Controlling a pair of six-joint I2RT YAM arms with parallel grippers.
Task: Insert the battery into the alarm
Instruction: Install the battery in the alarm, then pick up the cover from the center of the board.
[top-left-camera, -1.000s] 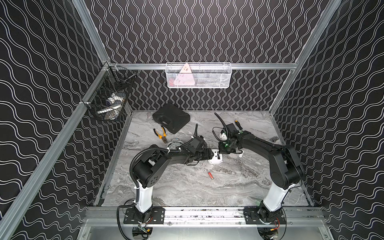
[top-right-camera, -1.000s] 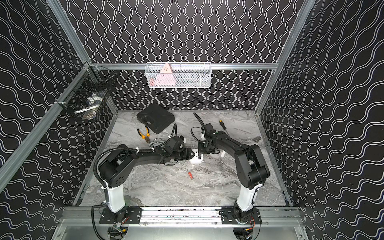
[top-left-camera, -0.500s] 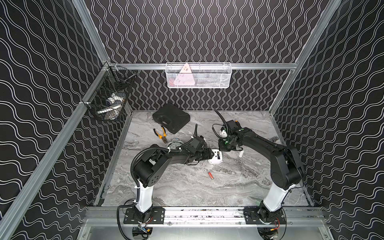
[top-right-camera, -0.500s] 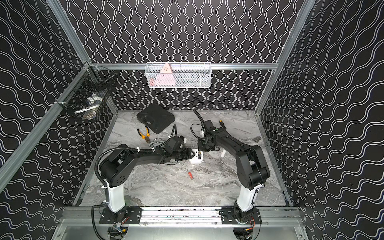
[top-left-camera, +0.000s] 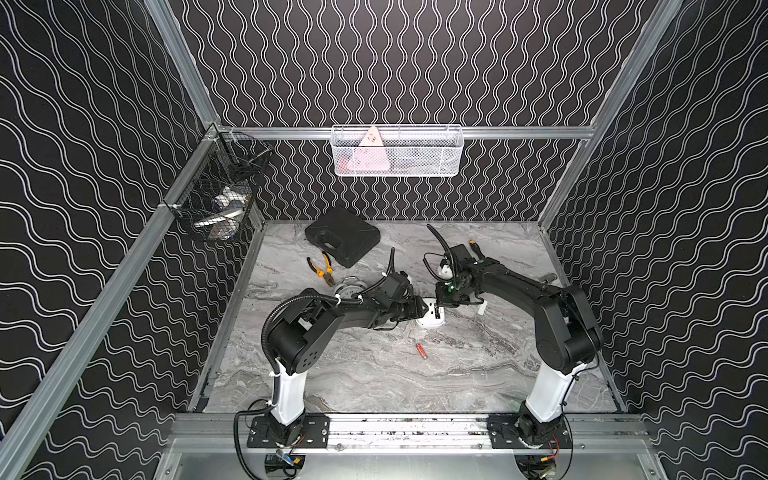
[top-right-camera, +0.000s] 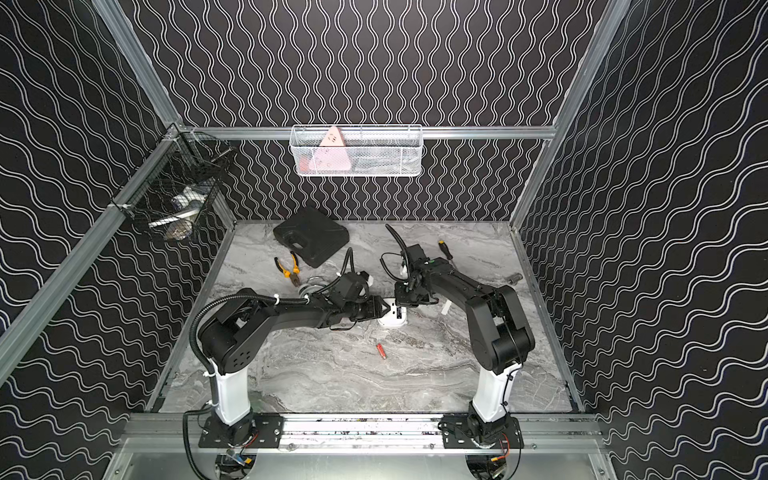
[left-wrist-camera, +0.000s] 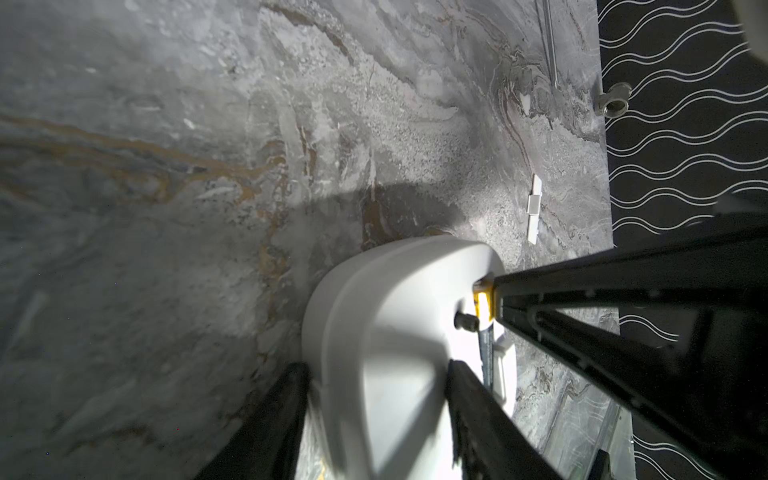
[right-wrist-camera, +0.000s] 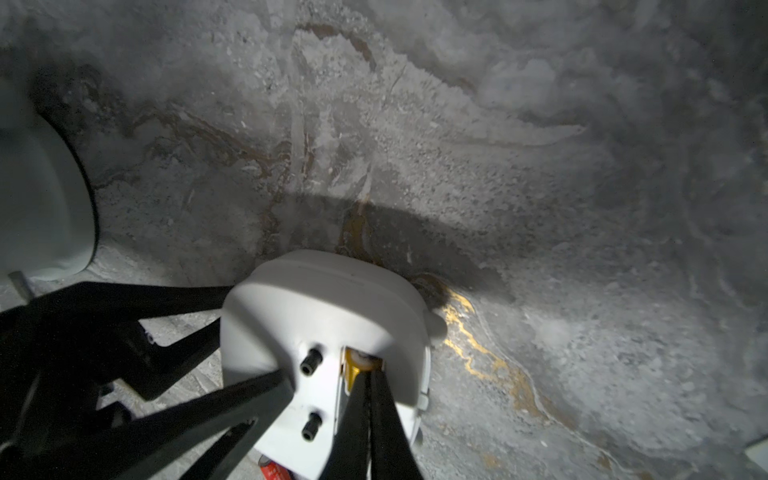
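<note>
Seating battery (right-wrist-camera: 354, 365) in alarm (right-wrist-camera: 324, 307): clenched right gripper (right-wrist-camera: 368, 376) should press squarely; left gripper (left-wrist-camera: 376, 368), nine o'clock, flanks alarm, grip unclear.

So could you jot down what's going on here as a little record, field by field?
Alarm: white, lying back-up on the marble table
Battery: yellow-ended, in the alarm's open slot
Left gripper: fingers either side of the alarm; contact unclear
Right gripper: shut, tips at the battery
Loose nearby: red battery, small white plastic piece
</note>
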